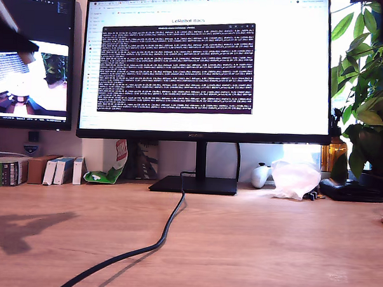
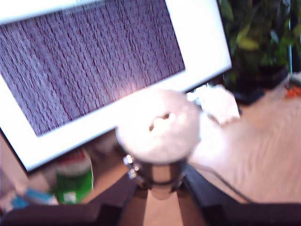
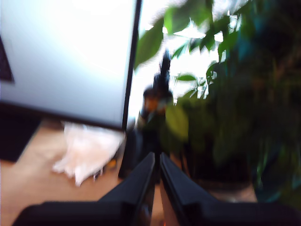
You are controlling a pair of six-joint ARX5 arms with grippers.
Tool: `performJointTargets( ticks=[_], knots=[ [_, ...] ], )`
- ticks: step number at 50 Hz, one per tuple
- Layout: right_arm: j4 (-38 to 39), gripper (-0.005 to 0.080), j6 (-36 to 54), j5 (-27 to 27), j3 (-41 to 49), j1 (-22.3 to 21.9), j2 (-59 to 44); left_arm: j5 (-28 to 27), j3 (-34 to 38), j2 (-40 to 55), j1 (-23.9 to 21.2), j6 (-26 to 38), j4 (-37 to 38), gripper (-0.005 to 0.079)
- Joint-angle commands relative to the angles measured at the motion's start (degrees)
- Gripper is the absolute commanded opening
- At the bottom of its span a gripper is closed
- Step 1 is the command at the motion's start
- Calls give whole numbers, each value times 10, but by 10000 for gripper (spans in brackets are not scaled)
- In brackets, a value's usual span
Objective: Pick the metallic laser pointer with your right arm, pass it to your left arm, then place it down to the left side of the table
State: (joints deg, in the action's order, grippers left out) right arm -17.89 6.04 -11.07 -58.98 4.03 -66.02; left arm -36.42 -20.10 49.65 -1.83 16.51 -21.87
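My first gripper (image 2: 160,181) is clamped on the metallic laser pointer (image 2: 159,136): both dark fingers (image 2: 120,195) press the silver barrel just below its flat round end, which faces the camera, washed out and blurred. The pointer is held up off the table (image 2: 263,160), in front of the big monitor (image 2: 89,66) with its dark terminal window.

My second gripper (image 3: 157,181) has its jaws drawn nearly together, only a thin slit between the fingertips, nothing in them. It points toward the leafy houseplant (image 3: 235,94) and a dark object at the plant's foot, too blurred to name. A crumpled white plastic bag (image 3: 89,153) lies on the wood beside the monitor's lower corner.

In the exterior view neither gripper shows clearly. A dark blurred shape (image 1: 12,37) crosses the upper corner at the exterior view's left, over a second monitor (image 1: 36,67); I cannot tell which arm it is. An arm-like shadow (image 1: 22,228) falls on the desktop at the exterior view's left.

A long black cable (image 1: 165,234) runs from the monitor stand (image 1: 196,182) toward the near edge. Small boxes (image 1: 57,169) and a green-and-white packet (image 1: 111,168) line the back at the exterior view's left; the bag and plant sit at its right.
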Motion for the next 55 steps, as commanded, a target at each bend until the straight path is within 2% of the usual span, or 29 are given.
performJointTargets(
  ticks=[1, 6, 19, 30, 36, 45, 49, 55],
  knots=[
    [25, -13, -14, -13, 48, -15, 42, 5, -9, 2, 1, 16, 12, -22],
    [48, -13, -18, -17, 116, -37, 98, 28, -18, 7, 1, 30, 54, -22],
    [43, -13, -32, -8, 223, -91, 216, 78, -60, 54, 1, 51, 145, -22],
    [42, -13, -34, 52, 299, -101, 308, 118, -124, 116, -2, 50, 255, -22],
    [40, -13, -47, 81, 304, -100, 346, 131, -195, 165, -2, 44, 355, -22],
    [33, -13, -39, 81, 304, -101, 373, 141, -318, 255, -2, 39, 522, -22],
    [34, -13, -35, 82, 304, -100, 377, 140, -372, 299, -2, 9, 594, -22],
    [37, -13, -35, 96, 304, -95, 379, 140, -446, 370, -2, 0, 704, -22]
  ],
)
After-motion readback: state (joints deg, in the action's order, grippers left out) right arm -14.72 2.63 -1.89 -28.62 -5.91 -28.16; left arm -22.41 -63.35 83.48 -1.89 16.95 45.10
